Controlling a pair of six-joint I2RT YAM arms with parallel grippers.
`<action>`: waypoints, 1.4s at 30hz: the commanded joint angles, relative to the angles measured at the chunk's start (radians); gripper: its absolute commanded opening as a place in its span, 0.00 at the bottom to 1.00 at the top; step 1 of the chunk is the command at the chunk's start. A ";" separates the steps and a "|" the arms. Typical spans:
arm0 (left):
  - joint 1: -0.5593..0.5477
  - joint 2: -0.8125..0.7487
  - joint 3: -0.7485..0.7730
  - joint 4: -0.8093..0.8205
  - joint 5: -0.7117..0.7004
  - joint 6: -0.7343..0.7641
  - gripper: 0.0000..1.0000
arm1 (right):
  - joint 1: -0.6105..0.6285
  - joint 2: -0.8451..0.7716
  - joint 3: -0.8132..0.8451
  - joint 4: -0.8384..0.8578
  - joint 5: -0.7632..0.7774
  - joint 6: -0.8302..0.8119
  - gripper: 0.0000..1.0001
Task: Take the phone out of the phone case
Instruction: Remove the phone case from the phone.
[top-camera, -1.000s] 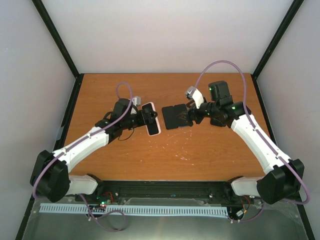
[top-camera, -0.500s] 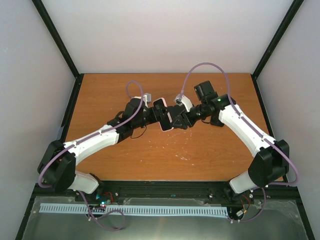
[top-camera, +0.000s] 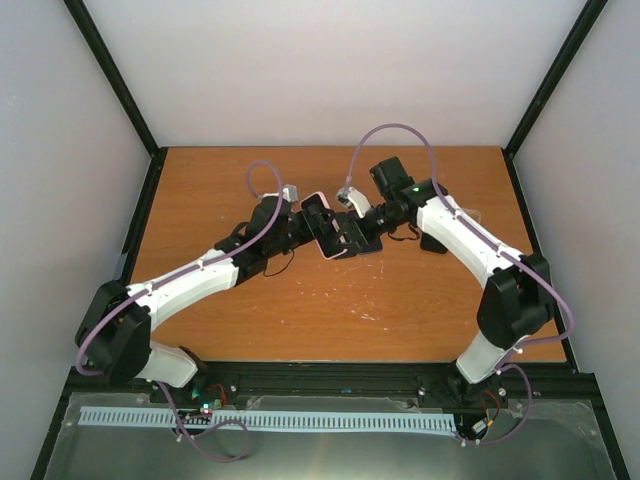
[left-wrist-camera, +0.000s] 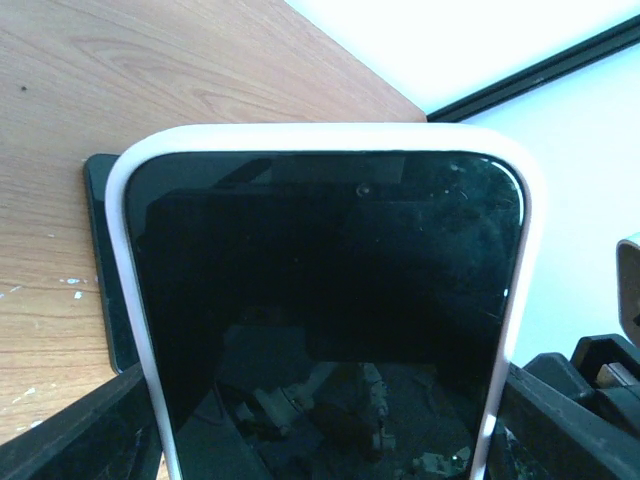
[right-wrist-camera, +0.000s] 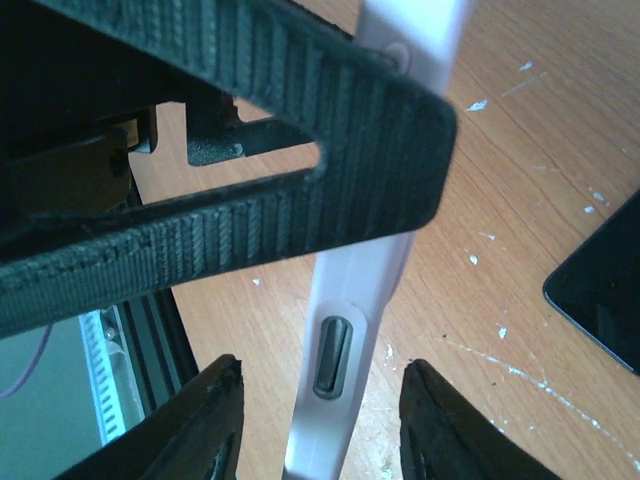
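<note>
Cased phone is held off the table at mid-workspace, between the two arms. The left gripper is clamped across the white phone case; its dark fingers are seen pressed against both long edges at the bottom of the left wrist view, with the screen facing that camera. The right gripper is brought in from the opposite side with its jaws apart. In the right wrist view the case's thin edge, with its side button, runs down through the gap between the two fingertips without visible contact. The ribbed left finger crosses that same edge higher up. The long axis of the phone is judged to run roughly across the right gripper's reach, so the case is presented edge-on to the open jaws. The phone is not yet out of the case. A dark flat slab lies on the table just beside and below. The next closing is judged to belong to the right arm.
</note>
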 joint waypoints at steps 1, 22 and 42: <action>-0.008 -0.013 0.065 0.032 -0.049 -0.039 0.53 | 0.011 0.022 0.036 0.026 -0.003 0.030 0.37; 0.143 -0.217 -0.079 0.048 -0.014 0.394 0.99 | -0.187 -0.097 -0.097 0.076 -0.158 -0.004 0.03; 0.064 -0.038 -0.278 0.950 0.762 0.358 0.74 | -0.230 -0.409 -0.317 -0.025 -0.410 -0.259 0.05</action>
